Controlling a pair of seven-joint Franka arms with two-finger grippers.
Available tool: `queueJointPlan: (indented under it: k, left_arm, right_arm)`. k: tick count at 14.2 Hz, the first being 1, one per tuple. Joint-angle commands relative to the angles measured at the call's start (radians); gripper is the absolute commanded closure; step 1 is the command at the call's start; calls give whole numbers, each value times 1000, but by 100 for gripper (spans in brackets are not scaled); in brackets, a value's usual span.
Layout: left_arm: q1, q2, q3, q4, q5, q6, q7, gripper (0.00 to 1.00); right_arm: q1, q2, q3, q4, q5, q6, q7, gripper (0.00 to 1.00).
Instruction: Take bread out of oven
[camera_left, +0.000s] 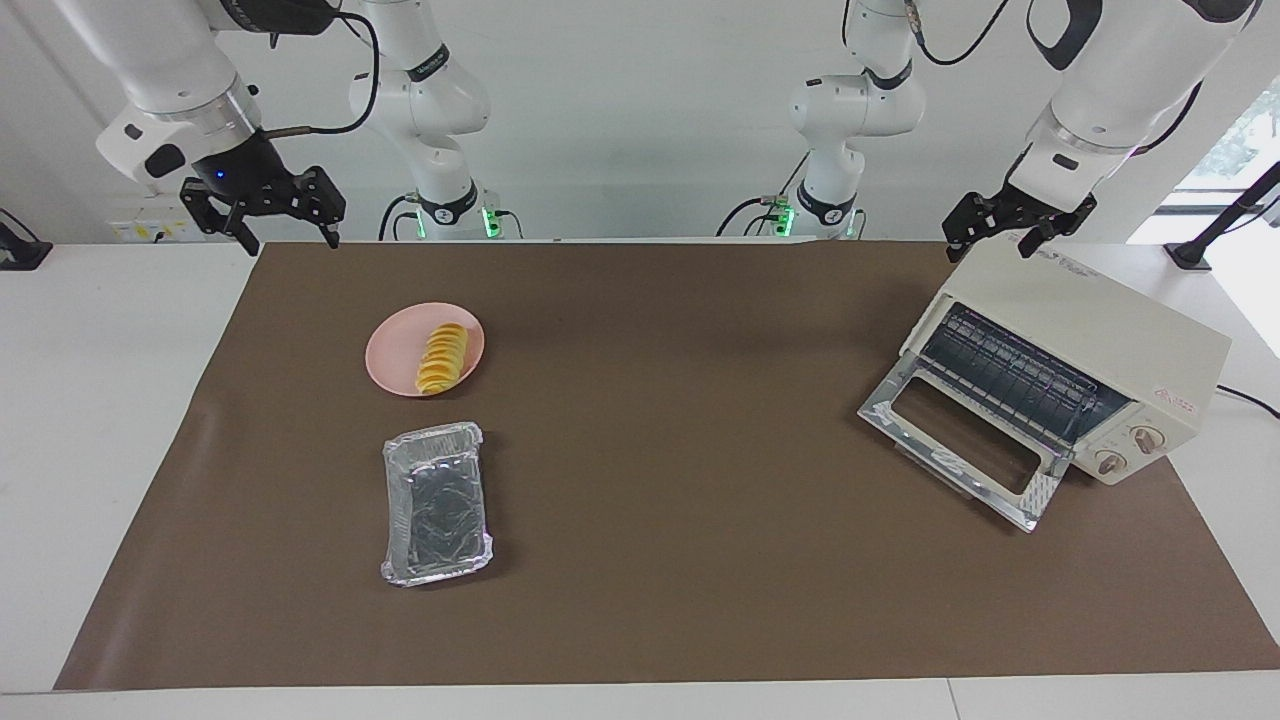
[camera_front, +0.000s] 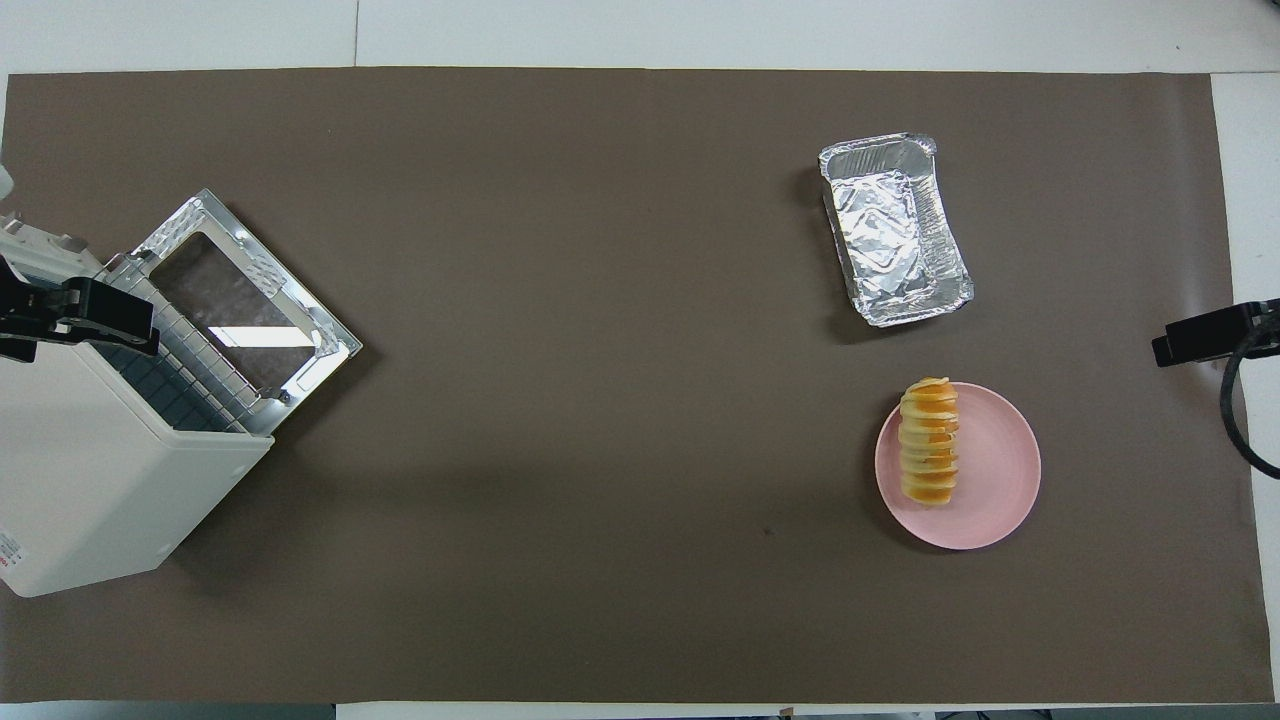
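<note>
On the brown mat (camera_left: 660, 560) that covers most of the table, the oven (camera_left: 1080, 350) is the biggest thing, standing at the left arm's end; in the facing view it sits at about three o'clock from the mat's middle. Its glass door (camera_left: 960, 445) is dropped flat open onto the mat, and the wire rack (camera_left: 1010, 375) inside shows bare.

Next in size, the foil tray (camera_left: 437, 503) lies toward the right arm's end, at about eight o'clock from the mat's middle in the facing view, farther from the robots than the pink plate (camera_left: 395, 355). Tray and plate are near each other but not touching.

At about ten o'clock from the mat's middle in that view, the bread (camera_left: 443, 358) lies on the plate, along the side of it toward the left arm's end, well apart from the oven.

Up in the air, the left gripper (camera_left: 1000, 240) hangs over the oven's open front, its fingers spread apart and holding nothing. About halfway along the mat's side by the right arm's end, the right gripper (camera_left: 285, 240) hangs over the mat's edge, fingers likewise spread and empty.
</note>
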Motion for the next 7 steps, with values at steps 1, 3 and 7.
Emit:
queueJointPlan:
  k: [1, 3, 7]
  left_arm:
    - [11, -30, -3, -37, -15, 24, 3, 0]
    - [11, -30, -3, -37, -15, 24, 3, 0]
    - [11, -30, -5, -37, -15, 24, 3, 0]
  right_arm:
    - [-15, 18, 11, 30, -10, -26, -16, 0]
    - [-15, 18, 10, 31, -13, -25, -18, 0]
    - [-18, 20, 10, 31, -22, -23, -19, 0]
